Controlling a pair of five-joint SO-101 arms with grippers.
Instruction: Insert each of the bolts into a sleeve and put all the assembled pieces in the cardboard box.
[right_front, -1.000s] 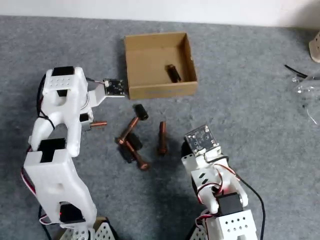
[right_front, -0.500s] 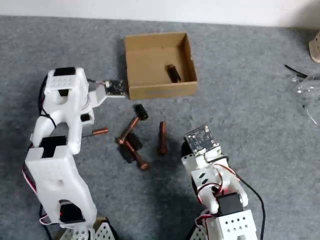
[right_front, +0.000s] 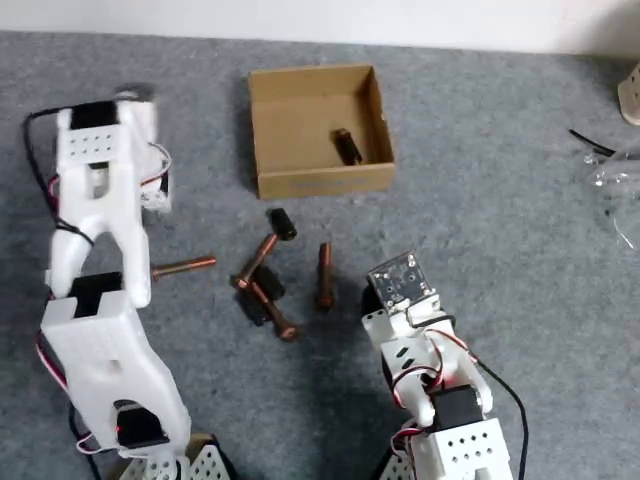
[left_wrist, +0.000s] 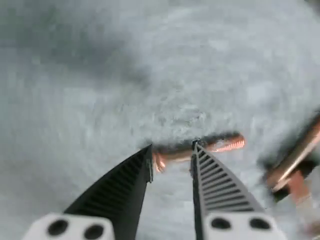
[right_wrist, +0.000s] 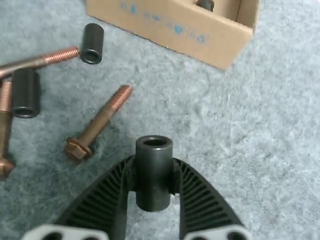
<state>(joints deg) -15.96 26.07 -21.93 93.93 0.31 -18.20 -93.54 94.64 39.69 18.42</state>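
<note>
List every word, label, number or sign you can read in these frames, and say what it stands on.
Cardboard box, outer front wall: blue print, too blurred to read.
Circuit board on the right arm's wrist: markings too small to read.
Nothing else carries text: the bolts and sleeves show no markings.

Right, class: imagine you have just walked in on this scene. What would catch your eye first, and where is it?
First, the right gripper, shut on a black sleeve that it holds upright. Next, the left gripper, open, with its tips over a copper bolt lying on the carpet. Between the arms lie loose bolts and sleeves, just in front of the cardboard box.
</note>
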